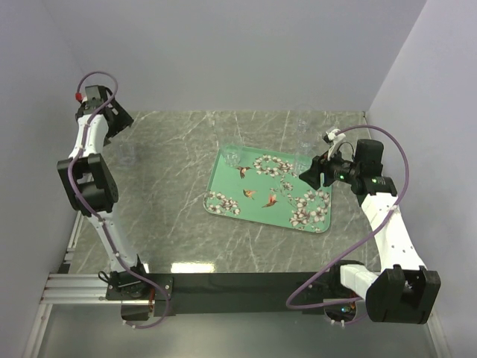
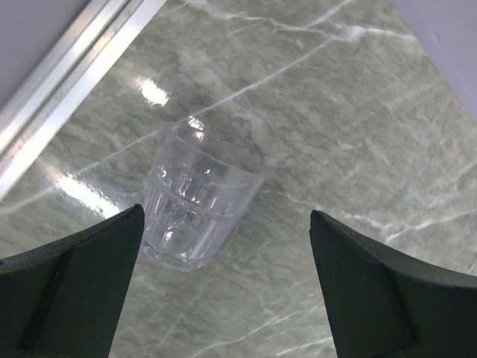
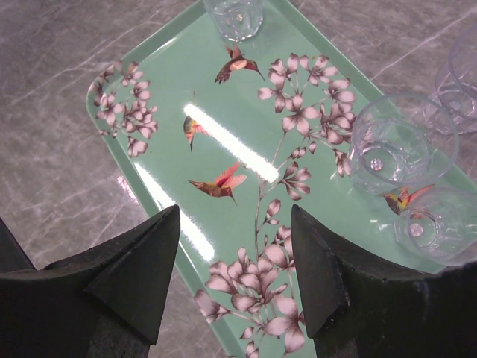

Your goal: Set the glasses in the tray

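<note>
Your left jaws are wide apart and hold nothing. One glass (image 2: 190, 205) stands upright on the worktop (image 2: 358, 112) just ahead of them. It is in the gap between the two fingers but closer to the left finger (image 2: 82, 276), and it does not touch either finger. This glass is near the left edge of the worktop, toward the far-left corner, and the metal rail (image 2: 67, 67) of that edge runs just behind it.

Your right jaws are also apart, with nothing between them. They hang over the tray (image 3: 179, 67), which lies between the middle of the worktop and its right edge. Under the gap you see only blossoms and birds.

Now the count. There is one tray. The glasses that you can count are six:
- the one by the left jaws;
- one (image 3: 233, 15) standing in the far-left corner of the tray;
- two (image 3: 391, 142) (image 3: 432, 224) on the right side of the tray, to the right of the right finger (image 3: 350, 298);
- two (image 3: 462, 74) just beyond these, cut by the picture edge. They are outside the rim.
</note>
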### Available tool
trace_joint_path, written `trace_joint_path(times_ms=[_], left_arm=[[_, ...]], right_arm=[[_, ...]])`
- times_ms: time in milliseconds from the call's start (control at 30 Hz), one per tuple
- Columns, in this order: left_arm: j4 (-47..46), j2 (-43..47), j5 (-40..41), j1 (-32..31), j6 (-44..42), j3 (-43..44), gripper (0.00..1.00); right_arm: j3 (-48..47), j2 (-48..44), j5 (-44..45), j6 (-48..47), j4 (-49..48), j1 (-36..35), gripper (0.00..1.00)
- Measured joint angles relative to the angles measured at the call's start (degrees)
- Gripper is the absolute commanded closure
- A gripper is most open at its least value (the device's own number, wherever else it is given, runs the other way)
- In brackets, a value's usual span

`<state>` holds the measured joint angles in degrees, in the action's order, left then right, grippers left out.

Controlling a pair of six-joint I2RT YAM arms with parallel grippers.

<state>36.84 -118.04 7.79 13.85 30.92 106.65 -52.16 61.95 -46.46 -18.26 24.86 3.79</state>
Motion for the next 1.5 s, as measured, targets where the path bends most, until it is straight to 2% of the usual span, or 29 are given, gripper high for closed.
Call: trace_joint_path(times_ms=[433, 833, 1000, 1267, 1500], left_arm=[[9.2, -6.9, 0.9, 2.9, 16.9, 8.5, 0.01], [14.6, -13.1, -0.1, 2.8, 20.0, 15.5, 0.01], [15.5, -14.2, -0.4, 2.8, 20.0, 15.5, 0.03], [12.9, -13.4, -0.4, 3.0, 19.6, 12.3, 0.17], [8.1, -8.8, -1.1, 2.9, 18.6, 4.3, 0.24]], right_arm=[[0.0, 0.0, 0.0, 0.0, 0.0, 0.0, 0.32], [0.0, 0.0, 0.1, 0.0, 0.0, 0.0, 0.32], [0.0, 0.0, 0.0, 0.0, 0.0, 0.0, 0.32], [0.0, 0.0, 0.0, -0.2, 0.0, 0.0, 0.32], [0.0, 0.0, 0.0, -0.2, 0.0, 0.0, 0.32]])
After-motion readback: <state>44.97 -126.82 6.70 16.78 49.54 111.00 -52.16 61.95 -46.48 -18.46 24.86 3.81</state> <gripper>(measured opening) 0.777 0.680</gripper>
